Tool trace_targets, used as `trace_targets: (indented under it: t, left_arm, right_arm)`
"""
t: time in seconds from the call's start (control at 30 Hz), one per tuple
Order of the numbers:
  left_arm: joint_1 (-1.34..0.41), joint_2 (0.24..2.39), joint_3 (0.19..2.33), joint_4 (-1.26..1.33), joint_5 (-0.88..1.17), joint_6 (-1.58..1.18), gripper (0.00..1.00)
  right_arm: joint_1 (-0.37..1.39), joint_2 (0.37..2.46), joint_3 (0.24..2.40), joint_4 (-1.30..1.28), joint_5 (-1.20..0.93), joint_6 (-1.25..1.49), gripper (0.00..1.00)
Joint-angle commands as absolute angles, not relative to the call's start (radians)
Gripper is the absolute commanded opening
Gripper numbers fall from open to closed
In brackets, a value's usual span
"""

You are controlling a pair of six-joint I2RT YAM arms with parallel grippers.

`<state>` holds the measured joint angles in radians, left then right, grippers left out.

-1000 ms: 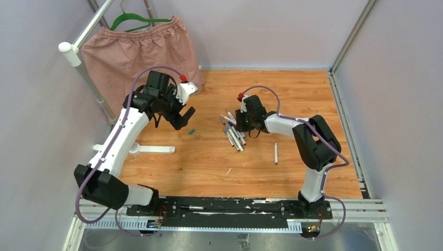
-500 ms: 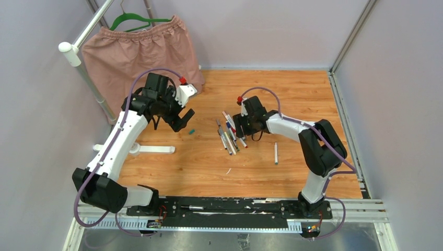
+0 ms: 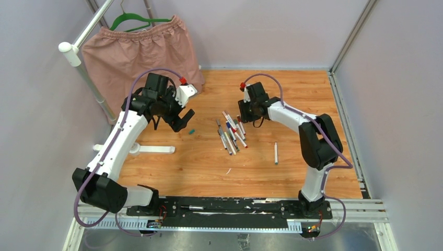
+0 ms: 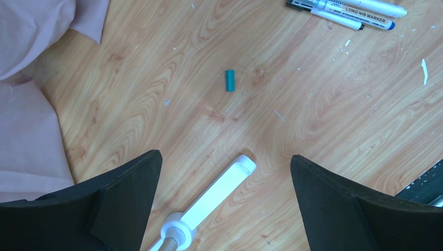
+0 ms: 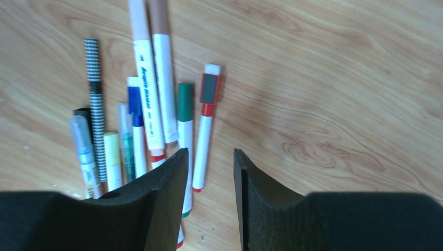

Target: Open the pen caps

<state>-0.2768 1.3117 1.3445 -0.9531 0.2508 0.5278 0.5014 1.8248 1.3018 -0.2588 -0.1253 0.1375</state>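
A cluster of pens [image 3: 231, 133] lies mid-table, side by side with caps on. In the right wrist view they are white barrels with a red cap [image 5: 210, 88], a green cap [image 5: 184, 102] and a blue cap [image 5: 134, 100]. My right gripper [image 5: 210, 151] hovers just behind and right of the cluster [image 3: 244, 118], jaws narrowly apart with nothing between them. A loose teal cap [image 3: 191, 132] lies on the wood and also shows in the left wrist view [image 4: 229, 80]. My left gripper [image 4: 224, 157] is wide open and empty above the floor, just left of that cap [image 3: 181, 119].
A long white bar with rounded ends [image 3: 151, 149] lies under the left gripper [image 4: 219, 191]. A single pen [image 3: 276, 152] lies apart on the right. Pink shorts [image 3: 137, 52] hang on a rack at the back left. Grey walls enclose the table.
My right gripper has pulled back from the pen cluster toward the far side, uncovering the pens, which shifted slightly left. The left arm has barely moved.
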Motion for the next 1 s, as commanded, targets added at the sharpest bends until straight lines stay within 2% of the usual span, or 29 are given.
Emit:
trace_targets:
  t: [0.0, 0.43, 0.6, 0.7, 0.9, 0.97]
  left_arm:
    - [-0.270, 1.300, 1.347, -0.965, 0.269, 0.529, 1.00]
    - [-0.270, 1.298, 1.353, -0.972, 0.268, 0.527, 1.00]
    - [-0.270, 1.299, 1.349, -0.973, 0.270, 0.526, 1.00]
    - [-0.270, 1.302, 1.346, -0.973, 0.276, 0.529, 1.00]
    - [-0.270, 1.304, 1.327, -0.973, 0.319, 0.562, 1.00]
    - [-0.270, 1.300, 1.315, -0.971, 0.349, 0.584, 1.00]
  right_arm:
    - [0.492, 1.893, 1.315, -0.314, -0.122, 0.141, 0.41]
    - [0.493, 1.959, 1.293, -0.279, -0.142, 0.163, 0.39]
    - [0.511, 1.955, 1.269, -0.272, -0.080, 0.142, 0.38]
    - [0.532, 1.945, 1.242, -0.255, -0.023, 0.115, 0.30]
    - [0.548, 1.904, 1.182, -0.201, 0.058, 0.108, 0.02]
    - [0.546, 1.887, 1.180, -0.200, 0.063, 0.110, 0.00]
